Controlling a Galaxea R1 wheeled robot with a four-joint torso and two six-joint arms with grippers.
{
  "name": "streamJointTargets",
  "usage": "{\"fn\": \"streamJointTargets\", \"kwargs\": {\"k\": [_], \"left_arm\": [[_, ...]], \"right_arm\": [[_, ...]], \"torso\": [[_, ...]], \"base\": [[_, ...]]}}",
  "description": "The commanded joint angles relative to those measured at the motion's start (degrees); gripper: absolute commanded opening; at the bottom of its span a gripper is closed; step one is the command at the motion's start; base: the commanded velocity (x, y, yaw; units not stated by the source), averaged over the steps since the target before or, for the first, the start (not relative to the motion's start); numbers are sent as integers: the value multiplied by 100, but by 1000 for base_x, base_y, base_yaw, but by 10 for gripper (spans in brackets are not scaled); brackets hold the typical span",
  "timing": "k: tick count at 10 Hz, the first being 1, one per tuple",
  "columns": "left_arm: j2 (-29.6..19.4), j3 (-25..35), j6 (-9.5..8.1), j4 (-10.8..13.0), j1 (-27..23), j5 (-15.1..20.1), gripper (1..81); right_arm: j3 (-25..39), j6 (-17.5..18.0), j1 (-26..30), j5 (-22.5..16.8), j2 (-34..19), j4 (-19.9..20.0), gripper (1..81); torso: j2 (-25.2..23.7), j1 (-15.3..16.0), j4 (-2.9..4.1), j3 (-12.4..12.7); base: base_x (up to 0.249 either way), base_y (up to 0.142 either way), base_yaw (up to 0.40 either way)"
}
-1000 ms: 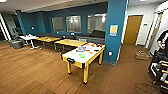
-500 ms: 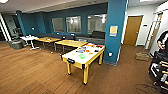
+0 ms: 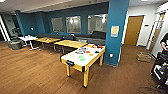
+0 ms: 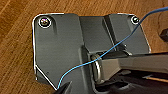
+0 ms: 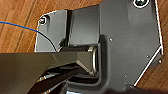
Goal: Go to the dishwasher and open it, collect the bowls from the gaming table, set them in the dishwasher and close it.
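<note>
the gaming table (image 3: 83,57), white-topped on yellow legs and strewn with small green, orange and red items, sits at centre frame beside the blue pillar (image 3: 116,32). it appears slightly larger and nearer the middle than a second ago, so the camera has moved; the robot is judged to be approaching it. wood floor (image 4: 15,45) lies beneath both wrists; finger state cannot be told. a person (image 3: 163,46) stands at the right edge.

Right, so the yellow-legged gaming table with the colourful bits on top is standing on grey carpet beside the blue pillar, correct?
Not quite. The head view shows the gaming table beside the blue pillar, but it stands on a brown wooden floor, not grey carpet.
</note>
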Motion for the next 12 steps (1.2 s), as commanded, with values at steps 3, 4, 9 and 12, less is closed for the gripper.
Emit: {"fn": "streamJointTargets", "kwargs": {"k": [3,4,9,12], "left_arm": [[-1,25,40,25,-232,292,811],[-1,16,48,25,-232,292,811],[-10,25,40,17,-232,292,811],[-10,25,48,-1,-232,292,811]], "right_arm": [[37,-11,266,-358,33,-2,811],[37,-12,275,-359,33,-2,811],[37,-20,267,-359,42,-2,811],[10,-20,257,-350,42,-2,811]], "torso": [[0,2,0,0],[0,2,0,0],[0,2,0,0],[0,2,0,0]], "base": [[192,0,0],[192,73,0],[192,75,0],[193,74,0]]}}
